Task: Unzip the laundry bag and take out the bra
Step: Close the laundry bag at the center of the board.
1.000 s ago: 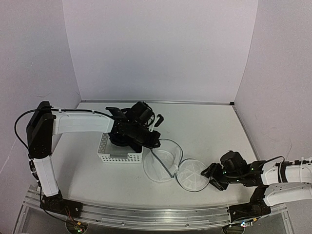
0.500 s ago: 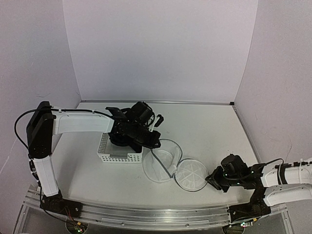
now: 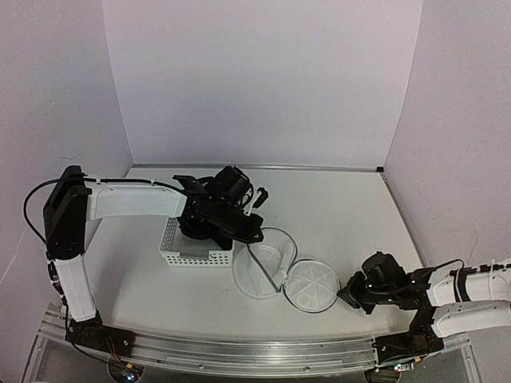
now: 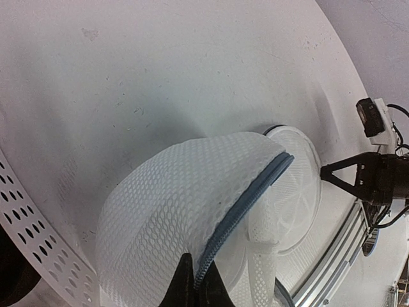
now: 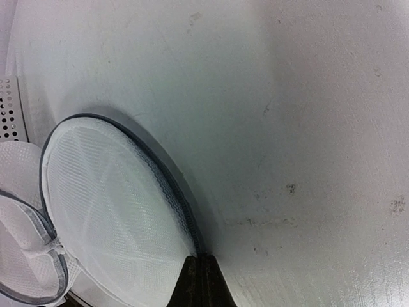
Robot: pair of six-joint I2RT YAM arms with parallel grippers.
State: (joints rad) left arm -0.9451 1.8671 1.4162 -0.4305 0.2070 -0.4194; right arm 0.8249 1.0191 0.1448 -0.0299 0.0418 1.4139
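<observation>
The white tabletop (image 3: 335, 215) was enclosed by lilac walls, and from above the laundry bag (image 3: 263, 275) was seen lying just beside a perforated basket (image 3: 180, 254). In the left wrist view, the left pincer (image 4: 197, 275) was clamped on the bag's zip. In the right wrist view, the right pincer (image 5: 203, 278) was pressed together at the bag's dark rim.

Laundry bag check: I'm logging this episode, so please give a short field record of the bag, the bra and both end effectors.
laundry bag: unzipped, round lid lying flat beside it
bra: in the basket; mesh looks empty
left end effector: closed on the bag's zipper edge
right end effector: closed, tips at the lid's rim
basket: beside the bag, under the left arm
</observation>
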